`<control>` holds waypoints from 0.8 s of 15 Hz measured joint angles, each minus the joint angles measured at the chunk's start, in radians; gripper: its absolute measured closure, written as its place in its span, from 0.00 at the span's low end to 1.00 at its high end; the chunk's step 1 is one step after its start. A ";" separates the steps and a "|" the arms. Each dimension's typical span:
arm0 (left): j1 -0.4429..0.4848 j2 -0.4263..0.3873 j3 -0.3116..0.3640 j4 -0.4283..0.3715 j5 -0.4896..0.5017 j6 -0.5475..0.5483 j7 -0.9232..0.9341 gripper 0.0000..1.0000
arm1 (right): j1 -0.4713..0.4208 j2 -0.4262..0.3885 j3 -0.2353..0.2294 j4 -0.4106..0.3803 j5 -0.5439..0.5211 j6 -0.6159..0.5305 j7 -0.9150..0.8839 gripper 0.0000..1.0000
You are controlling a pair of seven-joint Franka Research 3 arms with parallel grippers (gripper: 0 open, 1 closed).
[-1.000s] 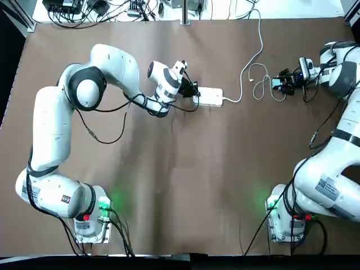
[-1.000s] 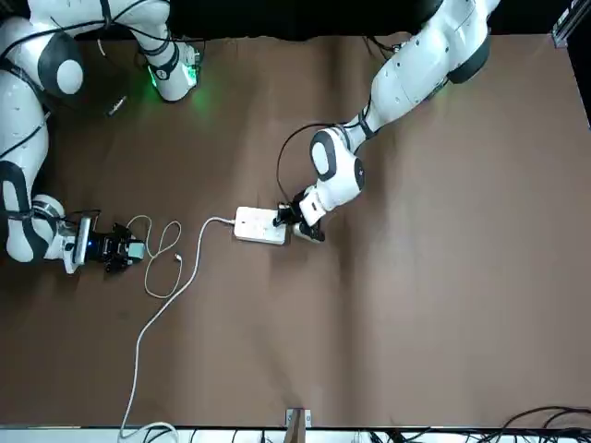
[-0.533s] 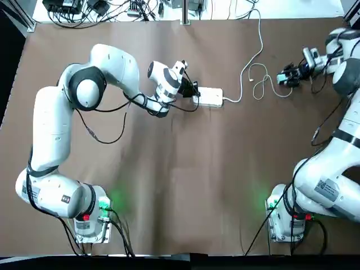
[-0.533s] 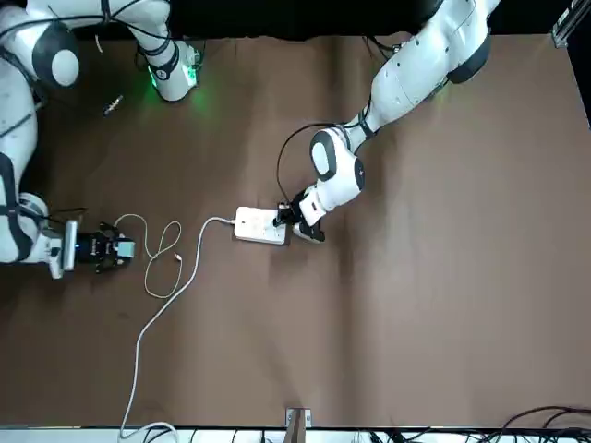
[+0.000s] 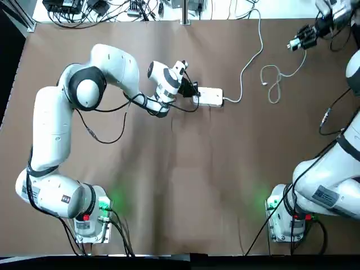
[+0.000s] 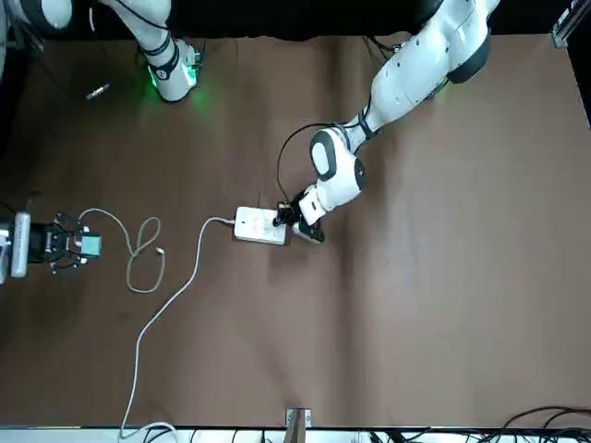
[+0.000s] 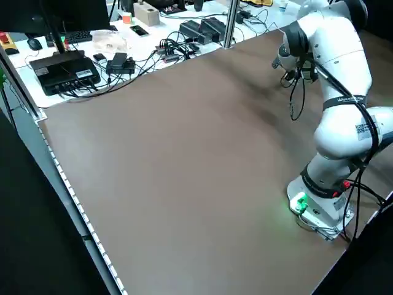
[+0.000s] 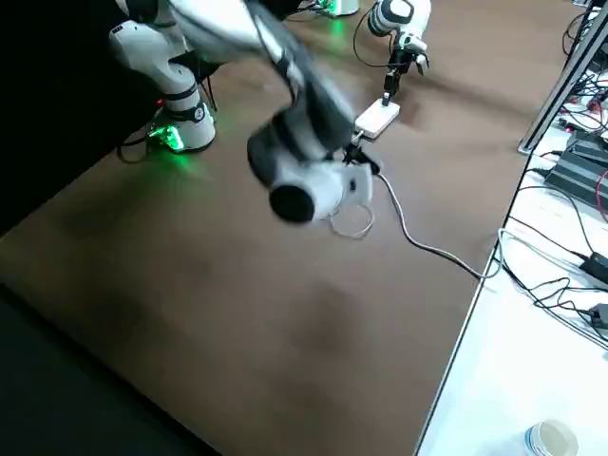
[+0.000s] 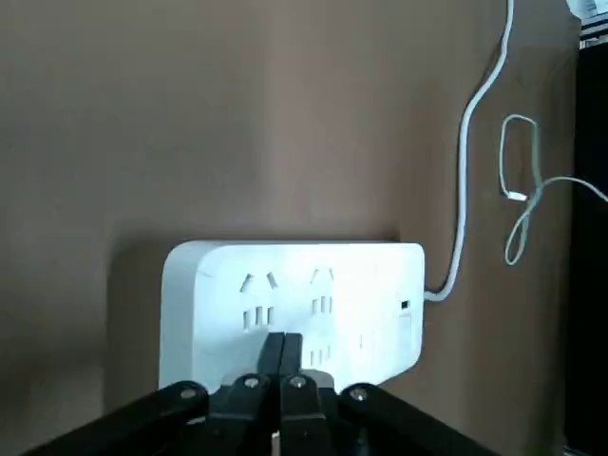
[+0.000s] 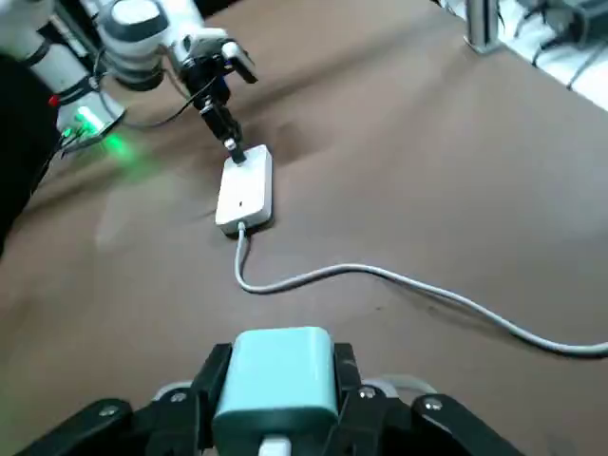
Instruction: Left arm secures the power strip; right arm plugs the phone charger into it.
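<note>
On the brown counter [image 5: 185, 169], seen from overhead, the left arm [image 5: 67, 112] is reached forward from its base at 7 o'clock, and its claw [image 5: 191, 91] is set against the near-left end of the power strip [image 5: 209, 97], just right of centre towards 12 o'clock. In the left wrist view the fingers [image 9: 282, 353] are seen pressed together, their tips bearing down on the strip's end beside the sockets; by this the block is judged to be pinned so that it cannot slide when a plug is pushed in. The sockets are left uncovered and face upward. Farther off, at about 1 o'clock near the counter's far right corner, the phone charger [image 5: 293, 44] is pinched in the right claw [image 5: 298, 42] and is carried clear of the surface, its thin cable [image 5: 275, 84] trailing in loops. It is well apart from the strip, so the plugging is not yet begun.
</note>
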 joint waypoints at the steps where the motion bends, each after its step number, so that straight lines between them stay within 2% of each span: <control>1: 0.000 0.000 0.000 0.000 0.000 0.000 0.000 0.99 | 0.022 -0.038 0.000 0.000 -0.020 0.000 0.091 0.52; 7: 0.002 0.000 0.000 0.000 0.000 -0.002 0.000 0.99 | 0.191 -0.196 0.003 0.000 -0.120 0.070 0.577 0.52; 8: 0.003 0.001 0.000 0.000 0.000 -0.003 0.000 0.99 | 0.260 -0.225 0.003 0.003 -0.166 0.101 0.752 0.52; 12: 0.004 0.001 0.000 0.000 0.000 -0.005 0.000 0.99 | 0.409 -0.240 0.005 0.054 -0.304 0.116 1.127 0.52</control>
